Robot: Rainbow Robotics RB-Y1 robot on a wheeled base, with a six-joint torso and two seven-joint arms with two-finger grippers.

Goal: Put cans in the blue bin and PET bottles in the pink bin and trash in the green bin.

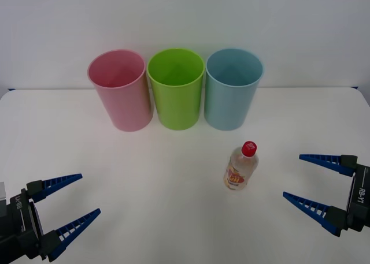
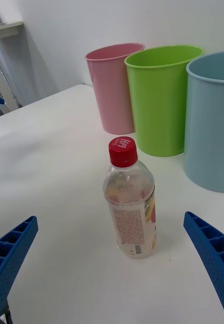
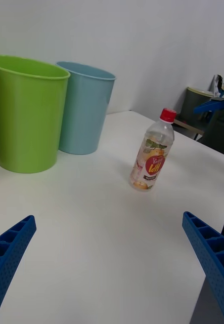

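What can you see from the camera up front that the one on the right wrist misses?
The front view alone takes in both grippers at once: the left gripper, open at the table's near left, and the right gripper, open at the near right.

The right wrist view alone gives the fine print on the back of the PET bottle.

Both share the pink bin, the green bin and the blue bin in a row, with the bottle standing upright before the blue one.

Pink bin (image 1: 120,90), lime-green bin (image 1: 176,89), light-blue bin (image 1: 232,89); clear bottle (image 1: 240,167), red cap, yellow-red label; white table (image 1: 144,206).
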